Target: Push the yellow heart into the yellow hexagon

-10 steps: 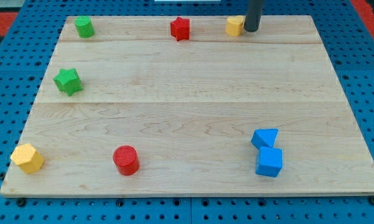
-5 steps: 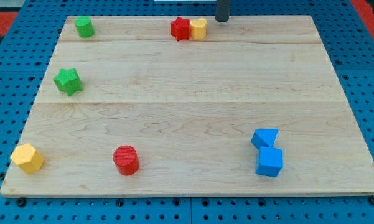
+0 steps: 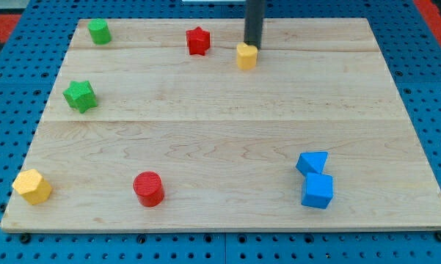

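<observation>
Wooden surface (image 3: 227, 117) sits on a blue pegboard (image 3: 15, 125), w/ a bit of red showing at both top corners of the view. You've got 8 blocks on it.

My tip (image 3: 252, 45) is near the view's top, just right of centre. It touches the top edge of the yellow heart (image 3: 246, 56), on the heart's upper right. No jaws on this end effector, it's 1 plain dark rod, so open vs. closed doesn't apply.

You'll find the yellow heart in the upper part of the surface, on the second plank down. The yellow hexagon (image 3: 32, 185) is way off at the view's bottom left corner, well apart from the heart; nearly the whole surface lies between them.

Other blocks:
- red star (image 3: 198, 41), left of the heart at the view's top, near it but w/ a clear gap
- green block (image 3: 98, 31), top left corner, shape hard to tell
- green star (image 3: 80, 96), left side, below that green block
- red cylinder (image 3: 148, 188), bottom, right of the hexagon
- 2 blue blocks at bottom right, touching: a blue wedge-like piece (image 3: 312, 162) above, a blue cube (image 3: 318, 191) below
</observation>
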You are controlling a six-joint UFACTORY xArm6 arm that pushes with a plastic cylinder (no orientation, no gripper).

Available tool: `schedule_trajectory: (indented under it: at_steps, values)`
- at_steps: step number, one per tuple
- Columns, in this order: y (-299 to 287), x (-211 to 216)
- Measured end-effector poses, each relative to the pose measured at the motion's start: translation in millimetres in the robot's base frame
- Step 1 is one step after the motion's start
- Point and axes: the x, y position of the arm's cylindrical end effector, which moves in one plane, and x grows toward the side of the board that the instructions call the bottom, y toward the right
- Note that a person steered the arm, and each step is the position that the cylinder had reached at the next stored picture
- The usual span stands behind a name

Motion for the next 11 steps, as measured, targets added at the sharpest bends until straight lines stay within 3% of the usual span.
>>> schedule_trajectory:
  at_steps: [1, 3, 4, 5, 7, 8, 9, 11]
  values:
    - [-28, 66]
    - [-188, 130]
    - [-201, 103]
    - [-221, 102]
    - [-265, 214]
    - [-250, 174]
    - [-277, 159]
    - [-286, 211]
